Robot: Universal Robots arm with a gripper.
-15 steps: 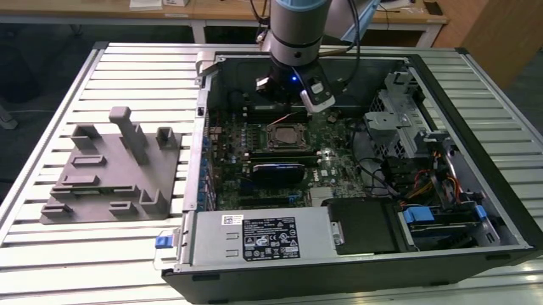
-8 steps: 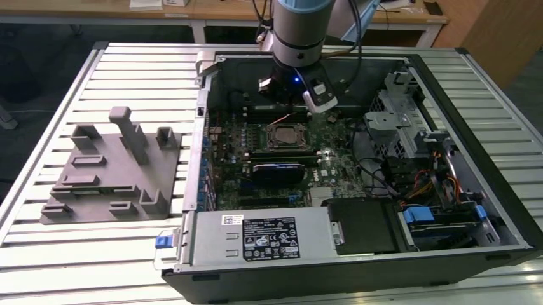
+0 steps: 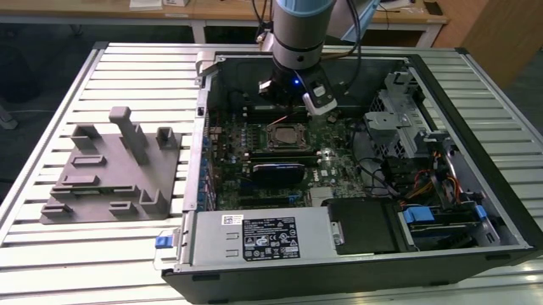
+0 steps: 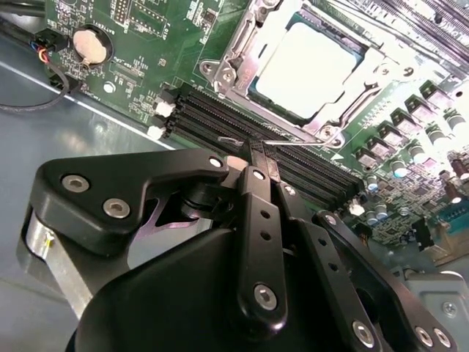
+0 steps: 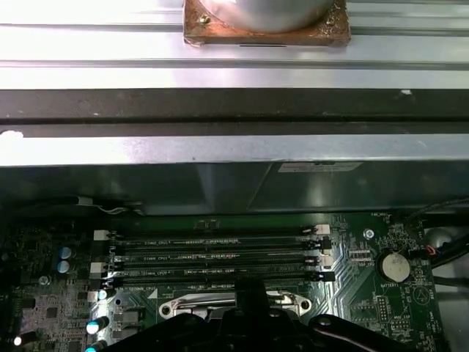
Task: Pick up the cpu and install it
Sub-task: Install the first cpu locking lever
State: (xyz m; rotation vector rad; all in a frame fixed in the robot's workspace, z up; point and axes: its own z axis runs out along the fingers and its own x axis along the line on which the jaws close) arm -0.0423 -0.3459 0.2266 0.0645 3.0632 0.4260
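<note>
The cpu (image 4: 311, 70) lies flat in the motherboard's socket, its pale silver top framed by the metal socket bracket (image 4: 220, 59). In the exterior view the cpu (image 3: 284, 135) sits mid-board inside the open computer case. My gripper (image 4: 262, 155) hovers above the black memory slots beside the socket. Its two black fingers are pressed together, shut, with only a thin wire lever between their tips. The wire lever shows on both sides of the tips. The first wrist view shows the gripper (image 5: 249, 297) as a dark shape over the socket's edge. The arm's wrist (image 3: 293, 76) stands over the case's rear half.
A large grey fixture (image 3: 110, 168) with raised blocks lies on the slatted table at the exterior view's left. Inside the case are a black glossy module (image 3: 276, 171), a power supply (image 3: 263, 238), a drive cage (image 3: 407, 121), cables and a coin battery (image 4: 93, 45).
</note>
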